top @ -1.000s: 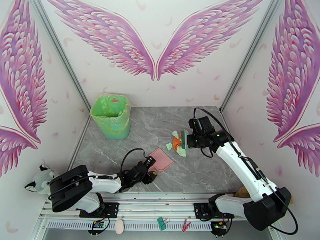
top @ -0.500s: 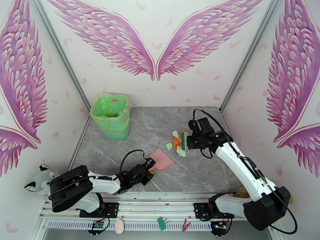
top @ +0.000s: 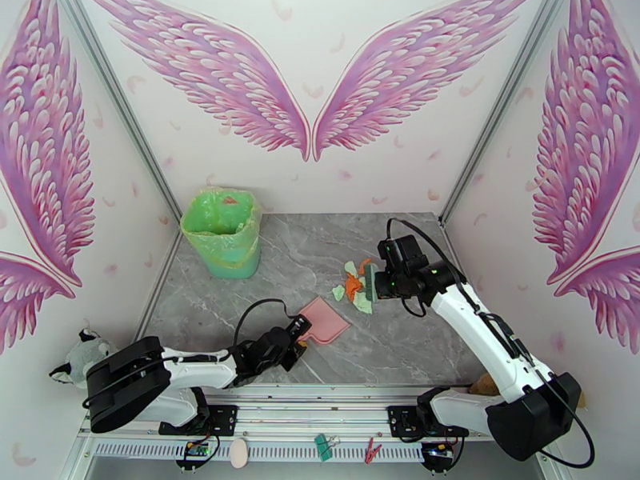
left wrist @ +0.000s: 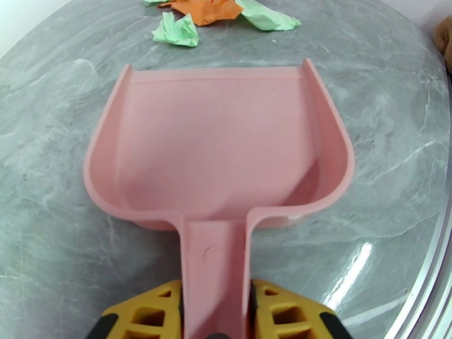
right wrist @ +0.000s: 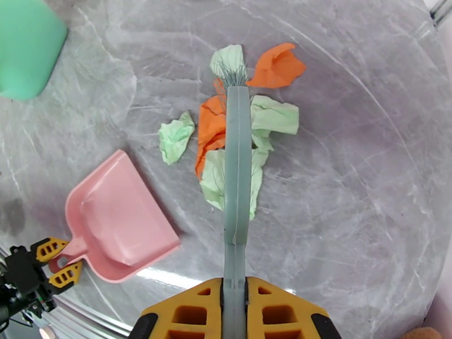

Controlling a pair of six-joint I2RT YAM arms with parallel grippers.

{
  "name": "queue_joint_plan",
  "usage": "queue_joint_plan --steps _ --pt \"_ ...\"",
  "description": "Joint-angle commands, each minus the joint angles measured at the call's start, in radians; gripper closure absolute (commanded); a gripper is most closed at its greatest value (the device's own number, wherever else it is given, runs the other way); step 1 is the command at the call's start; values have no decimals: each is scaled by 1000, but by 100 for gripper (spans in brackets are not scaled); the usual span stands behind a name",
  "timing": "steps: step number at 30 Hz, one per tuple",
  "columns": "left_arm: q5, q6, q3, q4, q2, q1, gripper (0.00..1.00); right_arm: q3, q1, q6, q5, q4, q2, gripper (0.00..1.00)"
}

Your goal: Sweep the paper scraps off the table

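My left gripper (left wrist: 214, 312) is clamped on the handle of the dustpan (left wrist: 217, 142), which rests on the table (left wrist: 51, 182). The scraps (right wrist: 210, 128) lie bunched just beyond the dustpan's lip. Right of it, my right gripper (right wrist: 234, 309) pinches the brush (right wrist: 237, 165) over them.

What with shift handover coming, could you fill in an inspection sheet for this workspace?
Surface: grey marble table, no spills seen.
Job's things: paper scraps, mint and orange, bunched right of centre; none in the pink dustpan; teal brush over them.
Clutter: green-lined bin back left; plush toy off the left edge; clips on the front rail.
Claws: left claw shut on the dustpan handle; right claw shut on the brush handle.
Cables: left arm's cable and right arm's cable loop free.
Surroundings: pink wing murals on the walls.
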Motion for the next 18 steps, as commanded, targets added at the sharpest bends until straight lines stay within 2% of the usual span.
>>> queue_joint_plan --steps 1,5,9,13,18 --pt "-46 -3 127 -230 -38 -4 100 89 -8 -27 154 -45 6 100" --pt "-68 -4 269 -486 -27 -12 100 168 -9 -50 310 -100 65 100" --pt "-94 3 347 -623 -27 -20 100 256 -8 -79 386 -142 173 100" --pt "-95 20 384 -699 -24 -20 100 347 -7 -108 451 -167 282 100" --pt "-60 37 405 -715 5 -21 100 518 -8 -196 518 -170 458 100"
